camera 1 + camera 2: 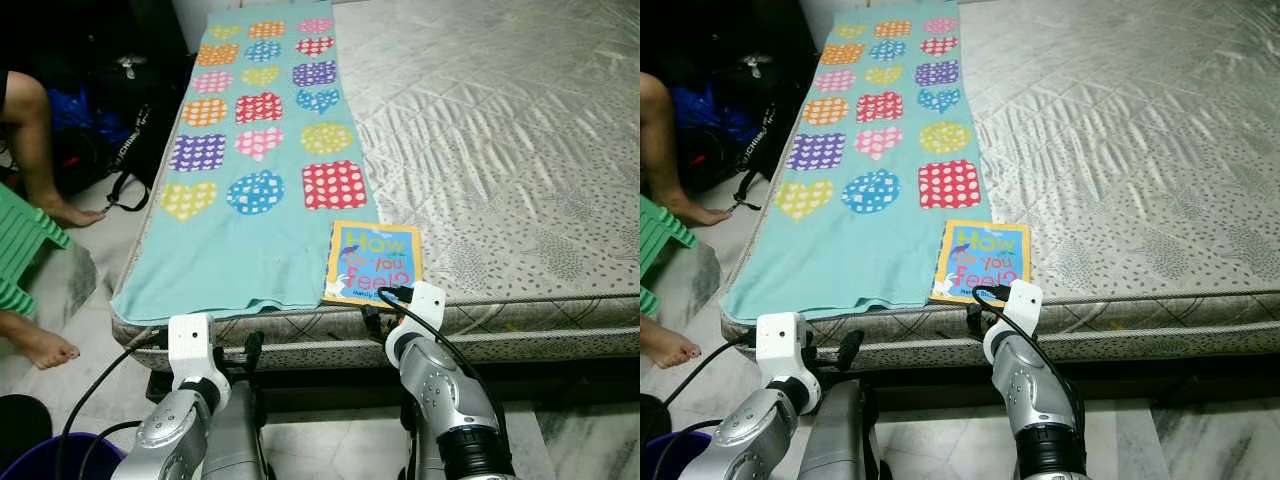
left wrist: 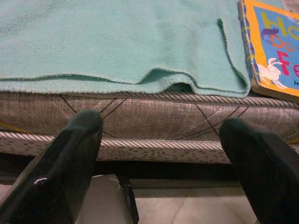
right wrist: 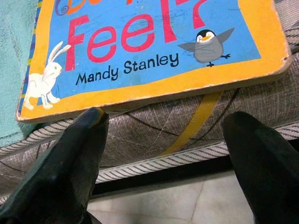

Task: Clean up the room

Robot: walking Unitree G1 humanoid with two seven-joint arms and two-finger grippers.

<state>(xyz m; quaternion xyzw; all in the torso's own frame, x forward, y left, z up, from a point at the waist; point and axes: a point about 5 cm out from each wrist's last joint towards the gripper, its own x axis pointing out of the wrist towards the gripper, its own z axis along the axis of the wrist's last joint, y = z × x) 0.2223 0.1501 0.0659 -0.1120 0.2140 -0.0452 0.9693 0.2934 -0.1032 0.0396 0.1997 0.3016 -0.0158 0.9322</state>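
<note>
Right claw [image 3: 163, 154] released below book [image 3: 154, 46] on mattress edge [image 1: 520, 310]; left claw [image 2: 168, 163] released

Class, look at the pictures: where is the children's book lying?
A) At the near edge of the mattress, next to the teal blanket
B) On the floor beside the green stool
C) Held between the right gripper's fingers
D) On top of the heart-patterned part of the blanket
A: the book lies flat at the mattress edge beside the teal blanket, with the open right gripper just below it.

Grey quilted mattress [image 1: 500, 150], pale tiled floor [image 1: 330, 445], green stool [image 1: 25, 250], perhaps plastic
</note>
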